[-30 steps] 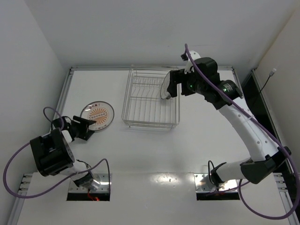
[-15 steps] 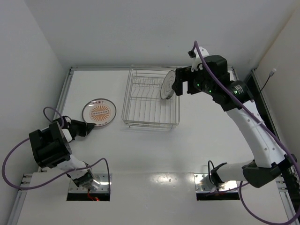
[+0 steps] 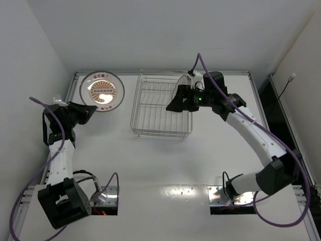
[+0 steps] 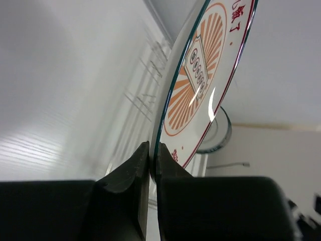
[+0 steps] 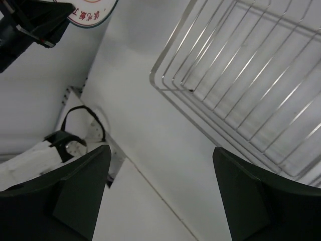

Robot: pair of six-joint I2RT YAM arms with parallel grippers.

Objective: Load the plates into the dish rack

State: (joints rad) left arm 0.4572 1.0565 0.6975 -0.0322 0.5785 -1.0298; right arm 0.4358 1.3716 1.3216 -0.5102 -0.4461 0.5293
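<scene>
The orange-centred plate [image 3: 102,90] is lifted off the table at the back left and tilted up. My left gripper [image 3: 93,108] is shut on its lower rim. In the left wrist view the rim of this plate [image 4: 200,75] is pinched between both fingers of that gripper [image 4: 153,160]. The dish rack [image 3: 160,114] stands at the back centre. Another plate [image 3: 181,80] stands on edge in its right part, largely behind my right arm, and appears far off as a pale plate [image 4: 216,134]. My right gripper [image 3: 171,105] hovers open over the rack [image 5: 251,85], with nothing between its fingers [image 5: 80,196].
White walls close the table on the left, back and right, and a metal rail [image 3: 70,95] runs along the left edge. Purple cables trail from both arms. The left arm's base and cable [image 5: 75,135] show below the right gripper.
My left gripper shut on the orange-centred plate and raised it from the table toward the back left. My right gripper left the plate standing in the rack and swung left over the rack.
</scene>
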